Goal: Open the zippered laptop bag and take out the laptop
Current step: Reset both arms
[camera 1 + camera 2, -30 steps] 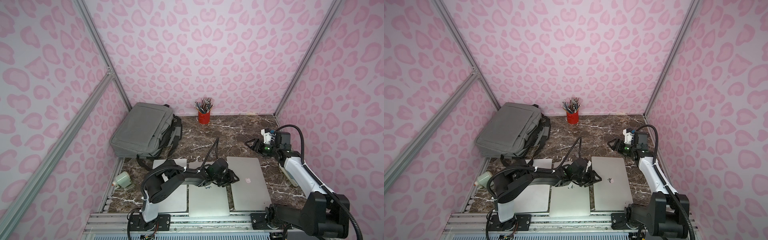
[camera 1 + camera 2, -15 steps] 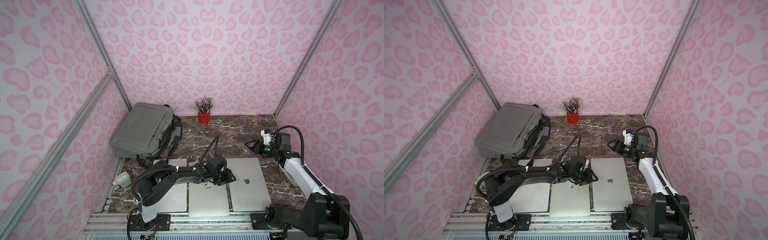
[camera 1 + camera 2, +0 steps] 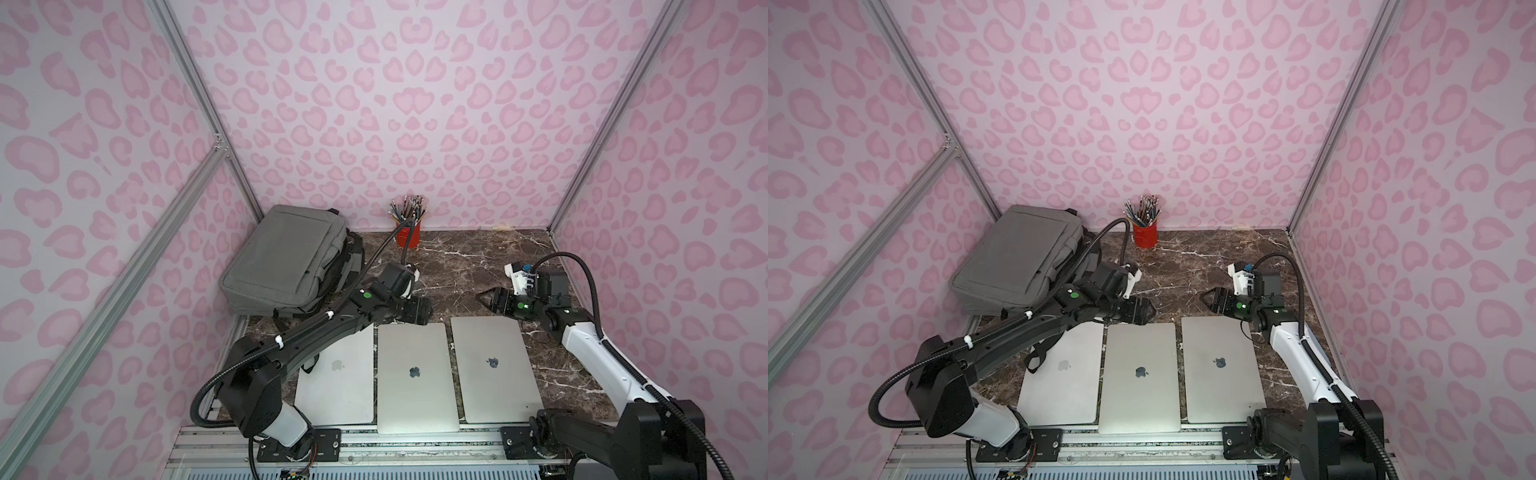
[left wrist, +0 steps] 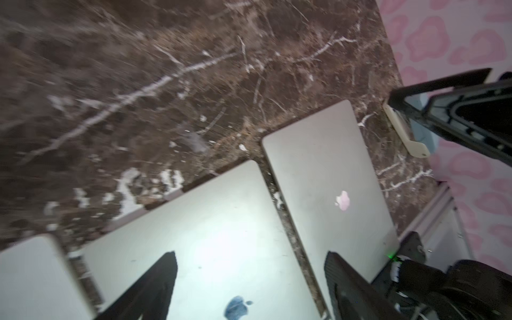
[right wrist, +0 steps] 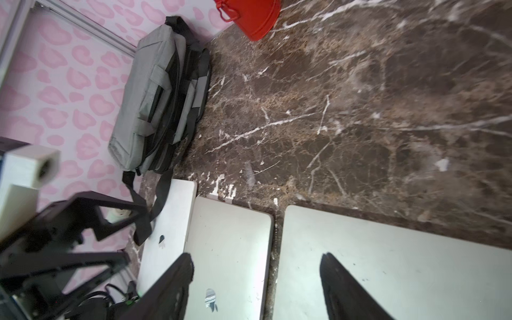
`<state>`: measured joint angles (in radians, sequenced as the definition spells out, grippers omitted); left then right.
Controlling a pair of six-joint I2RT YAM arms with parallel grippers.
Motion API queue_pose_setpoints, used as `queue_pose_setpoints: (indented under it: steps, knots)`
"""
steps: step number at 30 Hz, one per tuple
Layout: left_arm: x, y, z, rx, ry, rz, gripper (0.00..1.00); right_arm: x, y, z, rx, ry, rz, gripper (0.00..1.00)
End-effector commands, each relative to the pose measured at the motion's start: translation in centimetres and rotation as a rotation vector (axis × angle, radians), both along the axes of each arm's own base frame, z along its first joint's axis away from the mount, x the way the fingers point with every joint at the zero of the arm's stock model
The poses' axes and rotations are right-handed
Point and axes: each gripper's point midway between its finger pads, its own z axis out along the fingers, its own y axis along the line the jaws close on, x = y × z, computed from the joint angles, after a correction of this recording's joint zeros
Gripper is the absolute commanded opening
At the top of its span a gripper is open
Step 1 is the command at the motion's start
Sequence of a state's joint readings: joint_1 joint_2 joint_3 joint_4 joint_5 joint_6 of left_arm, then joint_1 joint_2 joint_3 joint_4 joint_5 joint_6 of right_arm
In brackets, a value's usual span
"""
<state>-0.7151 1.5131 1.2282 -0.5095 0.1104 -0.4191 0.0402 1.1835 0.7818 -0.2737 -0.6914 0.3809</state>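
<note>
Top views, both: the grey laptop bag (image 3: 286, 262) lies in the far left corner of the bench (image 3: 478, 257), against the wall. Three closed silver laptops (image 3: 415, 374) lie flat, side by side, along the near edge. The left hand (image 3: 428, 311) and right hand (image 3: 484, 297) hover over the laptops' far edges. They face each other, well apart from the bag, and hold nothing. A red pencil cup (image 3: 409, 237) stands at the back wall.

Left wrist: fingers (image 4: 155, 285) spread wide and empty over the middle laptop. Blurred; no bag in frame.

Right wrist: fingers (image 5: 349, 288) apart too, empty. Only this view shows the bag's handle side (image 5: 155, 91), with grab handles and dark gaps between panels. Cannot tell if it is unzipped or if a laptop is inside.

Handling, judged: the bag is soft fabric and will likely slump and slide. Pin it with one hand while the other works the small zipper pull. A laptop is stiff, smooth, fairly heavy and probably slippery, so pinch it along an edge.
</note>
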Motion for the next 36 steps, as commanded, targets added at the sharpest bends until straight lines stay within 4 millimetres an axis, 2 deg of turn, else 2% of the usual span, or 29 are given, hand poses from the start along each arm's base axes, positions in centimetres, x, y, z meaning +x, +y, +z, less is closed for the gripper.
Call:
queue_pose_setpoints:
  steps: [1,5,7,9,12,15,21,27,30,36]
  knots:
    - [2.1,6.8,-0.7,0.232,-0.089,0.057,0.94,1.8,-2.7,0.1,-0.126,-0.071,-0.121,0.78]
    - [5.4,13.4,-1.2,0.219,-0.130,0.252,0.95,3.8,-6.4,0.3,-0.206,-0.111,-0.293,0.79]
    - [6.8,16.0,-1.5,0.276,-0.181,0.317,0.95,4.6,-8.9,0.3,-0.279,-0.133,-0.428,0.80]
    - [8.1,18.7,-1.9,0.336,-0.220,0.390,0.95,5.2,-10.2,0.6,-0.317,-0.187,-0.492,0.80]
    - [9.6,21.5,-2.2,0.319,-0.257,0.475,0.96,5.7,-11.4,1.4,-0.361,-0.304,-0.547,0.81]
    - [10.5,23.3,-2.8,0.325,-0.306,0.518,0.95,5.6,-12.5,1.2,-0.440,-0.411,-0.580,0.83]
    - [11.2,25.3,-3.9,0.330,-0.394,0.507,0.95,4.9,-14.5,-0.8,-0.594,-0.500,-0.640,0.85]
    - [11.9,26.6,-5.5,0.275,-0.391,0.498,1.00,5.4,-14.0,-2.0,-0.647,-0.568,-0.585,0.86]
    - [12.3,26.4,-5.7,0.215,-0.395,0.491,1.00,5.7,-13.6,-2.4,-0.645,-0.584,-0.560,0.86]
    - [12.3,26.1,-5.9,0.202,-0.385,0.463,1.00,6.1,-13.4,-3.7,-0.653,-0.568,-0.545,0.86]
